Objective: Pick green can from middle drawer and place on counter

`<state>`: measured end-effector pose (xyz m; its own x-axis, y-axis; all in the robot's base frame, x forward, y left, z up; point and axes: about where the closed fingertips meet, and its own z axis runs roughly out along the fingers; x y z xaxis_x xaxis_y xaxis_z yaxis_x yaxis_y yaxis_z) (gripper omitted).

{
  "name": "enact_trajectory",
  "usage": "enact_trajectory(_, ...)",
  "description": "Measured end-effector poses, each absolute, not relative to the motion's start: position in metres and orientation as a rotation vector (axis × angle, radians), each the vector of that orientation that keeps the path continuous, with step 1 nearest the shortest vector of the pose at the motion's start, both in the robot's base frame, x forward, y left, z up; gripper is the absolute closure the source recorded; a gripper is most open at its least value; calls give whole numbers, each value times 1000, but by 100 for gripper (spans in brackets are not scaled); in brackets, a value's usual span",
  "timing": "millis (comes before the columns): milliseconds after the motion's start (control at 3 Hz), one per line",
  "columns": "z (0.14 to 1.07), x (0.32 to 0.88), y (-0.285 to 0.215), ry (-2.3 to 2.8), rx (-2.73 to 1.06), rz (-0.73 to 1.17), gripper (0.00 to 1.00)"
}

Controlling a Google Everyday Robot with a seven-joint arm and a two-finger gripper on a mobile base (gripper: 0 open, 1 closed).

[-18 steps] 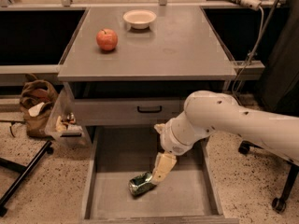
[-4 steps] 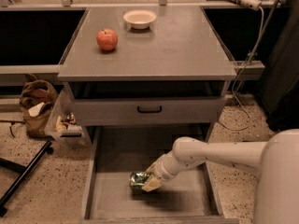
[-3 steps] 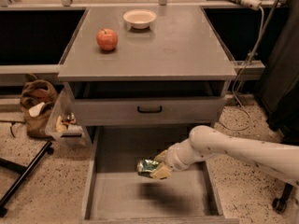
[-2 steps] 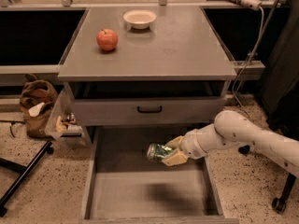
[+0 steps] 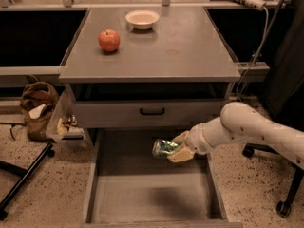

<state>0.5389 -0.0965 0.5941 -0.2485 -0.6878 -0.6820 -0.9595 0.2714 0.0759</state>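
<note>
Gripper (image 5: 175, 151), one green can (image 5: 162, 147), over drawer (image 5: 142, 196)

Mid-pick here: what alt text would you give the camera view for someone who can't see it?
The hand grips the can, tipped sideways, in the air over the open drawer. Higher up, the counter holds an apple at left and a bowl farther back.

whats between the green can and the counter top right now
In the camera view, the grey drawer face with its black handle. The gripper, jaws shut on the green can, holds it above the open middle drawer.
</note>
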Motion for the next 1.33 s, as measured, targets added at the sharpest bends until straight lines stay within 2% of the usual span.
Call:
enact_trajectory(667,762,566,-70,1951,-1649,468,100)
enact_trajectory(1333,774,573,-72,1945,-1672,425,100)
